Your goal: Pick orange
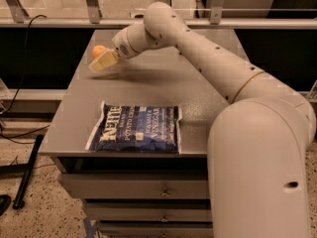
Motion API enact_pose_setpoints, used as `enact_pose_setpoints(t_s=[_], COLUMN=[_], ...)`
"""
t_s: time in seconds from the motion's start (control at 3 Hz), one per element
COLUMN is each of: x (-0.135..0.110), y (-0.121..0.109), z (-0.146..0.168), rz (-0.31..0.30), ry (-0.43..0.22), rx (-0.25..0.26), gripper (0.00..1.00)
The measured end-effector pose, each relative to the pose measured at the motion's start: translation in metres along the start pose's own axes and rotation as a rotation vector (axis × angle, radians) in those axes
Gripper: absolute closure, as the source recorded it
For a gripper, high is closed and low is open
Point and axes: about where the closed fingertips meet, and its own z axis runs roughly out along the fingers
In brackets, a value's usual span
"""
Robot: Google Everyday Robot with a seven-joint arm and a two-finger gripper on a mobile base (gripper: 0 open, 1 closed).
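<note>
The orange (pixel 98 50) is a small round fruit at the far left of the grey table (pixel 198 90). My gripper (pixel 101 63) hangs just in front of and slightly below the orange in the picture, and its pale fingers cover part of the fruit. Whether it touches the orange cannot be told. The white arm reaches in from the lower right across the table.
A blue chip bag (pixel 136 128) lies flat near the table's front edge. Drawers (pixel 133 187) sit under the table. A metal railing (pixel 59 21) runs along the back. A black cable (pixel 22 43) hangs at the left. The sponge is hidden behind the arm.
</note>
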Motion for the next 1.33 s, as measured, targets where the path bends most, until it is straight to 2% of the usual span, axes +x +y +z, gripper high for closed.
enact_pose_setpoints(t_s=[0.33,0.67,1.0,1.33], x=[0.004,-0.001,-0.023,-0.014], y=[0.002,0.001,0.001,-0.007], z=[0.016,0.015,-0.01,-0.088], rz=[0.034,0.063,0.064,0.058], ry=[0.001,-0.029,-0.1,-0.144], rx=[-0.006,0.005,0.036,0.113], gripper=[0.41,0.72,1.0,1.0])
